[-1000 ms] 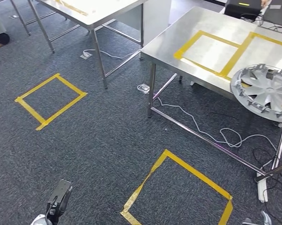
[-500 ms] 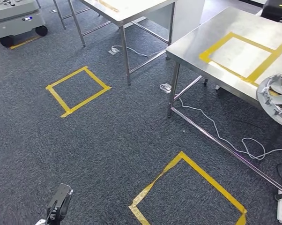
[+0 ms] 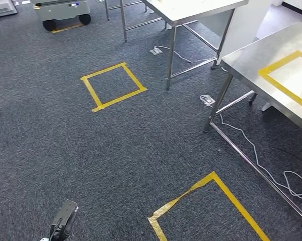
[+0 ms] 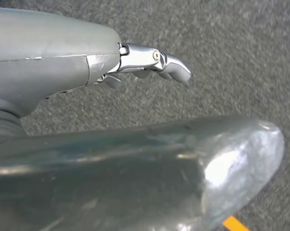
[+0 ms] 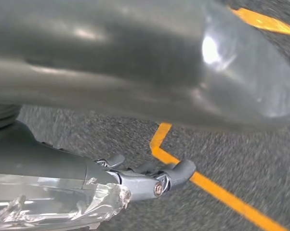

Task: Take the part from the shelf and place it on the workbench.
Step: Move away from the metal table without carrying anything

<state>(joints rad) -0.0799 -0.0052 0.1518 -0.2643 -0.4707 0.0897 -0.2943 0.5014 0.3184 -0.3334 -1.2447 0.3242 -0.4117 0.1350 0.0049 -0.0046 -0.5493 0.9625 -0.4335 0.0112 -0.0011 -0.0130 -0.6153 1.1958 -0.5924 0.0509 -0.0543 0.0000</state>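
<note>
Head view has swung leftward: the whole scene has slid right, so the robot is turning, not the furniture moving. Left of the near yellow floor square (image 3: 213,208), a low wheeled cart (image 3: 62,10) has come into sight far off; the left hand (image 4: 154,60) hangs over carpet holding nothing, fingers loosely extended. Right of that square stands the steel workbench (image 3: 252,65); the hubcap seen there earlier has left the frame. The right hand (image 5: 151,178) is likewise empty, fingers slightly curled. Probably it is heading for the shelf.
</note>
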